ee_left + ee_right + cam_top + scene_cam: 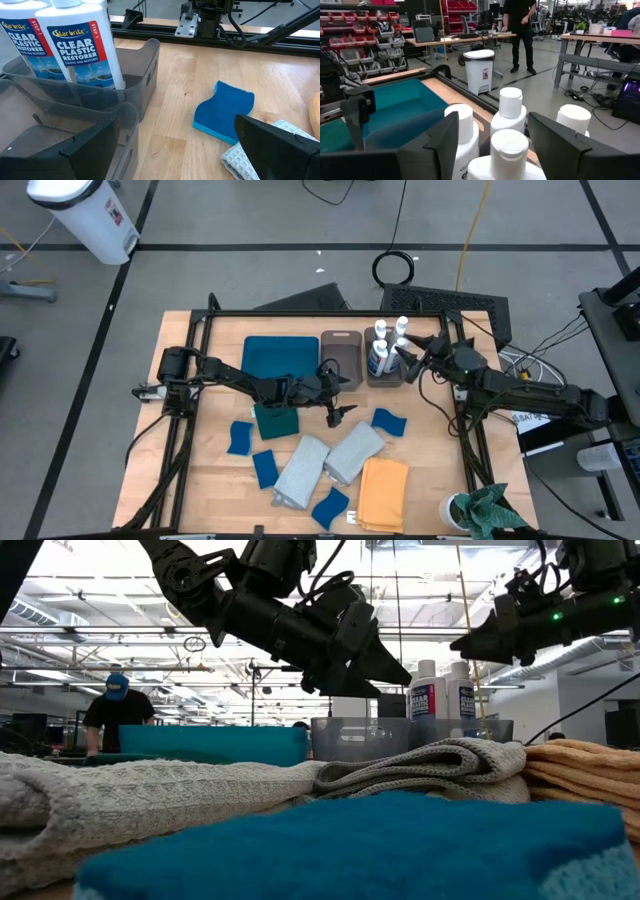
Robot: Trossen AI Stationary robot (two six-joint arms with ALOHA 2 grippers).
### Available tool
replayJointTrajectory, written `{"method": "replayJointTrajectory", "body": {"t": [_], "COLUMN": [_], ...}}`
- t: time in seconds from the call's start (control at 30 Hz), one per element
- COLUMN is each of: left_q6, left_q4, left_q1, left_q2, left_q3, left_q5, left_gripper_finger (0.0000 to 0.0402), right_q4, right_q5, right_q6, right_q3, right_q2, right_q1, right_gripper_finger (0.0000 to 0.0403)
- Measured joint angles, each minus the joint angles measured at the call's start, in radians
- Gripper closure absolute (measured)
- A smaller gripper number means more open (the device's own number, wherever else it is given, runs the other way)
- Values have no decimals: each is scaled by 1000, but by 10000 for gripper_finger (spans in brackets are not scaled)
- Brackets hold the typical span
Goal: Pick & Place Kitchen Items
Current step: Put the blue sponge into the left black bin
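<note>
At the far side of the surface (pixel 210 480), four white bottles (pixel 385 345) stand packed in the right-hand bin (pixel 384 377), with the second bin (pixel 342 358) touching it on the left and the teal tray (pixel 280 357) beyond that — little free room along that edge. The right jaws (pixel 407 353) hang spread just over the bottle caps; the right wrist view shows one cap (pixel 512 102) between the two fingers (pixel 427 145), not clasped. The left jaws (pixel 338 412) hover released above bare wood near the middle, just in front of the second bin, holding nothing; from the left wrist view a blue sponge (pixel 224 111) lies ahead of them beside the corner of a grey cloth (pixel 240 162). Open wood is mostly confined to the strip around those jaws, the left margin and the right side. Nearer the front edge the cloths crowd together: two pale grey cloths (pixel 303 470) side by side and touching, a mustard cloth (pixel 383 493) against them on the right, a dark teal cloth (pixel 276 420) under the left arm. More sponges (pixel 240 437) are scattered around them — one close to the front edge. A green potted plant sits at the front right corner.
</note>
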Motion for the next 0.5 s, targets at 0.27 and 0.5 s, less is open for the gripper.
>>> {"method": "replayJointTrajectory", "body": {"t": [0.27, 0.5], "left_q6": [-2, -5], "left_q4": [0, 0], "left_q1": [0, 0], "left_q2": [0, 0], "left_q3": [0, 0], "left_q5": [0, 0], "left_gripper_finger": [5, 5], "right_q4": [-26, -38], "right_q5": [0, 0], "right_q6": [0, 0], "right_q3": [0, 0], "right_q2": [-44, -84], "right_q1": [0, 0], "right_gripper_finger": [193, 193]}}
